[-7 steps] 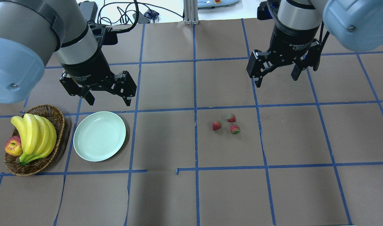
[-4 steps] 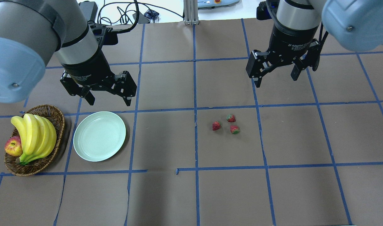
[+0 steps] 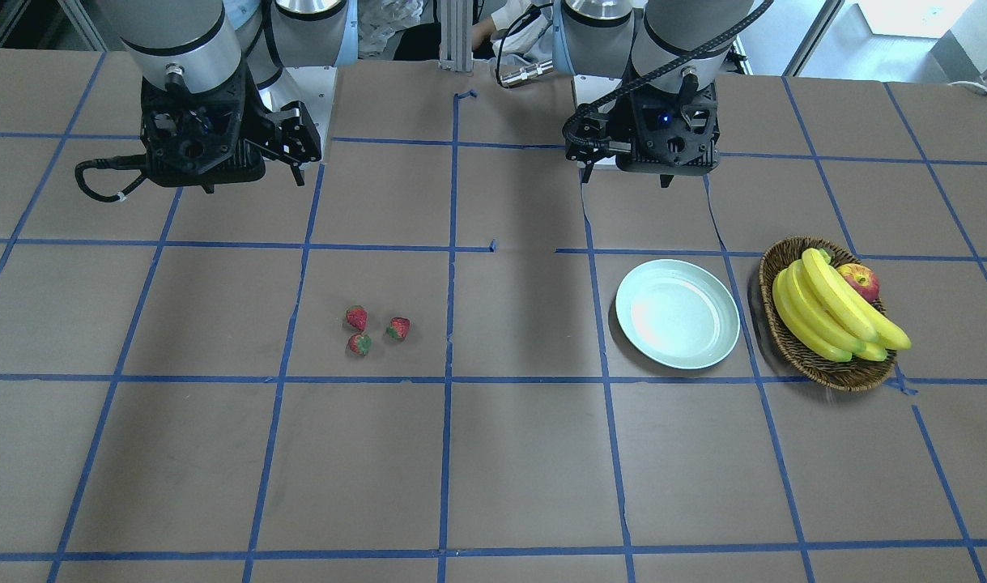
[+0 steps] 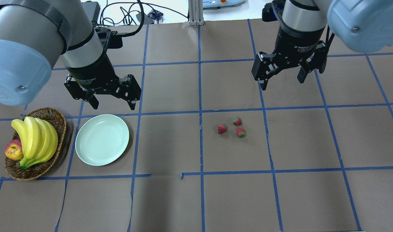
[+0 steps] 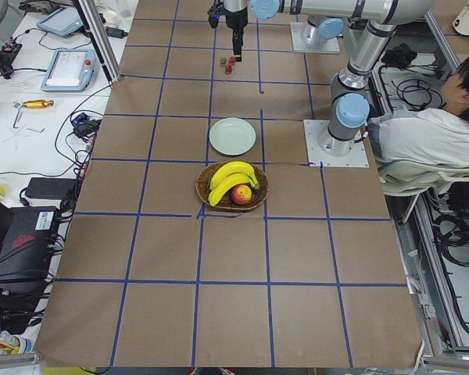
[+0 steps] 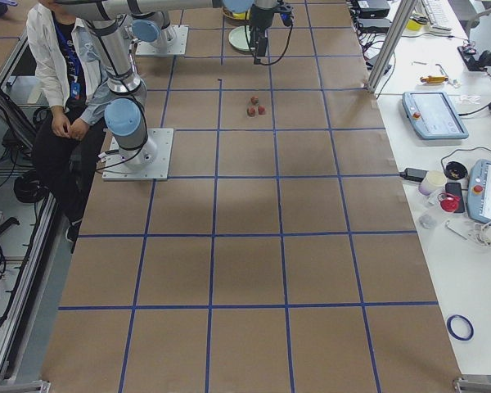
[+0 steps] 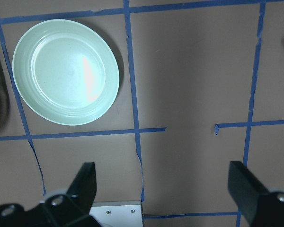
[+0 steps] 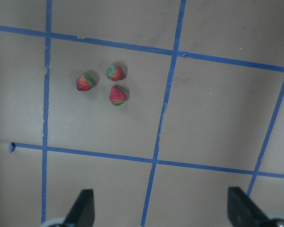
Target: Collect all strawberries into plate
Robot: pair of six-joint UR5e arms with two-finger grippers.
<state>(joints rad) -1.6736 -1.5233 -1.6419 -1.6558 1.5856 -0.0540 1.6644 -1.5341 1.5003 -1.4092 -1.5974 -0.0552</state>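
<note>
Left gripper (image 4: 113, 103) held wide open and empty near the glossy mint-green plate (image 4: 86, 151), right gripper (image 4: 282, 82) opened wide, nothing held, three small red strawberries (image 4: 222, 129) with green caps laid close together on the desk (image 4: 170, 199), well apart from the plate

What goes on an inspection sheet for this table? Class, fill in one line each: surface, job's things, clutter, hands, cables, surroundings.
Surface: brown table marked with a blue tape grid.
Job's things: three strawberries lie close together on the table, not touching; the plate is empty.
Clutter: a basket beside the plate holds bananas and an apple.
Hands: left hand open, above the table just beyond the plate; right hand open, beyond the strawberries; both hold nothing.
Cables: black cables past the table's far edge.
Surroundings: a seated person by the robot's base; a side bench with screens.
</note>
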